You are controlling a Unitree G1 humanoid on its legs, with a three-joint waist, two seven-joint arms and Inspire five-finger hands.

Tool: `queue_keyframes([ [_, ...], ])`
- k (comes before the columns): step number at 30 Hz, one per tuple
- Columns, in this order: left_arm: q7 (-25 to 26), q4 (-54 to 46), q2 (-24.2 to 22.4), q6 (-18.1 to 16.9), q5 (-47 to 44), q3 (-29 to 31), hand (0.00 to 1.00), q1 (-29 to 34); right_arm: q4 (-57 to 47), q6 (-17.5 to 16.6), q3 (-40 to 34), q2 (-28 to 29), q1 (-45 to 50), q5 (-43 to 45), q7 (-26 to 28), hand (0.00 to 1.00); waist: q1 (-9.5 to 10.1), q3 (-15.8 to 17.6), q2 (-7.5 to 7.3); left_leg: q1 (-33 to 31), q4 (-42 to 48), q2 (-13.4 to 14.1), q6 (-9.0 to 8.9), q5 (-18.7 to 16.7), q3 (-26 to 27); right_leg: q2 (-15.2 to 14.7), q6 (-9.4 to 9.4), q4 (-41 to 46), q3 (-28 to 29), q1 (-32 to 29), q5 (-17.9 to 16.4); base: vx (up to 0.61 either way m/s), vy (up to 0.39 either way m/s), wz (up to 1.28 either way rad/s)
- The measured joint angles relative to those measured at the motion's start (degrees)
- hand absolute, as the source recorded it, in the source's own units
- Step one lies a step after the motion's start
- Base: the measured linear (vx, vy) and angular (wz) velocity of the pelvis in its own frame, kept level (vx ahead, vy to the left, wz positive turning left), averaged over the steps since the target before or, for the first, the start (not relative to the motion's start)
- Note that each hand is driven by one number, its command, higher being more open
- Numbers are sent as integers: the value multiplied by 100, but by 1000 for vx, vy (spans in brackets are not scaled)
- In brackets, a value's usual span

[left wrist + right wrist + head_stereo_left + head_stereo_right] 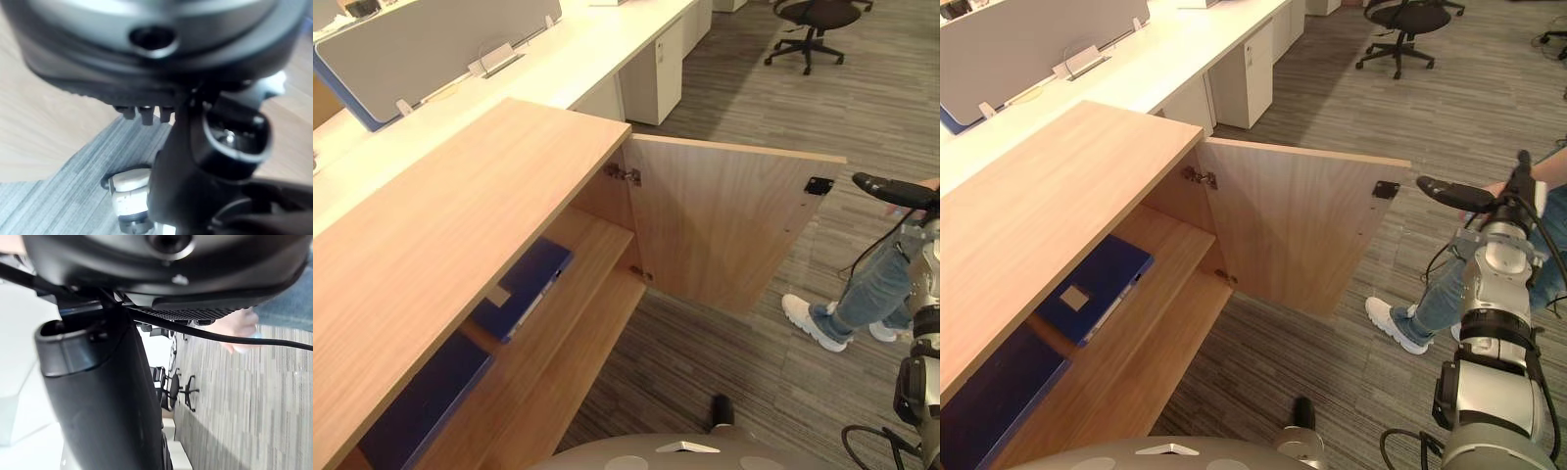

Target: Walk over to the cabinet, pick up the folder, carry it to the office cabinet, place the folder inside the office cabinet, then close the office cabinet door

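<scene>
Holds right hand near open door — fingers straight, empty (left hand: cannot tell); folder shelved, white label unreadable.

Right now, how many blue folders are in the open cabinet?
2. One blue folder with a white label lies on the shelf near the open door; the second blue folder lies further left, nearer the camera. The cabinet top may hide more.

We see the cabinet with its door swung wide open. A blue folder lies flat on the upper shelf. The right hand hangs just beside the door's far edge, not touching it, fingers straight. A person's white shoe stands on the floor below.
</scene>
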Motion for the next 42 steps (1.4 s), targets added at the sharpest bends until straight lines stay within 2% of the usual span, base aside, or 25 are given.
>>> queue_keyframes([
  [4, -59, -103, 1, 0, -55, -146, 100, 7, 275, -5, 716, -358, -226, 380, 342, 100, 42, 115, 25, -42, -15, -35, 15, 62, -127, -55, -6, 43, -93, -1, -4, -48, -12, 12],
  [11, -103, -123, 40, 1, -210, -201, 100, 6, 416, -5, 1652, -313, -615, 846, 853, 100, 90, 130, 11, -141, -112, -29, -32, 191, -251, -53, -70, -85, -192, -24, 84, -66, -39, 7],
  [14, -150, -135, 89, 0, -209, -247, 100, -35, 425, 3, 1993, -207, -616, 1051, 1108, 100, 187, 132, 6, -182, -110, 1, -54, 212, -331, -36, -80, -86, -259, -18, 91, -40, -27, 10],
  [18, -213, -135, 147, 0, -197, -307, 100, -38, 434, 6, 2139, -208, -617, 1400, 1254, 100, 161, 141, -7, -198, -111, 25, -65, 213, -354, -13, -79, -87, -273, -27, 101, -9, -6, 1],
  [23, -442, -135, 311, 0, -173, -446, 100, -49, 293, 88, 2753, -371, -614, 1908, 1544, 100, 50, 177, -61, -198, -102, 61, -93, 196, -318, 25, -89, -90, -260, -40, 109, -1, 3, -7],
  [24, -562, -135, 389, 0, -160, -520, 100, -64, -174, 337, 3199, -638, -538, 2057, 1634, 100, 25, 180, -70, -202, -100, 108, -109, 187, -229, 88, -123, -91, -193, -98, 136, -3, -26, -30],
  [26, -660, -139, 443, 0, -33, -568, 100, -80, -792, 523, 3580, -1014, -322, 2294, 1894, 100, -2, 179, -69, -201, -102, 170, -124, 178, -185, 172, -138, -92, -132, -155, 146, 2, -40, -29],
  [28, -771, -140, 487, 31, 103, -581, 100, -86, -1539, 773, 4189, -1548, -144, 2411, 2240, 100, -117, 172, -63, -211, -67, 261, -126, 177, -175, 271, -186, -94, -117, -157, 151, -2, -49, -13],
  [31, -911, -160, 573, 75, 328, -596, 100, -135, -2616, 910, 4894, -2395, 143, 2389, 2701, 100, -137, 137, -70, -250, 16, 367, -132, 170, -163, 388, -261, -97, -103, -179, 133, -34, -54, -9],
  [34, -1065, -172, 701, 96, 549, -627, 100, -144, -4011, 943, 5380, -3307, 486, 2335, 3355, 100, -145, -31, -112, -342, 65, 470, -109, 164, -166, 500, -306, -103, -81, -253, 133, -67, -58, -5],
  [36, -1144, -173, 777, 104, 723, -630, 100, -131, -5036, 939, 5346, -3646, 983, 2278, 3885, 100, -112, -219, -175, -422, 71, 524, -98, 161, -171, 553, -310, -128, -80, -335, 134, -95, -52, -2],
  [38, -1191, -218, 825, 109, 759, -626, 100, -146, -5922, 886, 5027, -3651, 1653, 2191, 4258, 100, -48, -238, -211, -431, 64, 534, -95, 162, -176, 562, -316, -129, -67, -349, 130, -84, -12, -1],
  [39, -1196, -281, 825, 129, 790, -627, 100, -148, -6410, 854, 4859, -3651, 2135, 2123, 4530, 100, 45, -247, -224, -465, 64, 507, -97, 162, -173, 546, -301, -129, -43, -389, 140, -94, 13, -1],
  [42, -1205, -448, 834, 207, 919, -617, 100, -145, -7048, 873, 4722, -3653, 3278, 1885, 5233, 100, 198, -252, -298, -577, -1, 411, -80, 177, -172, 473, -298, -129, 11, -539, 140, -91, 51, 0],
])
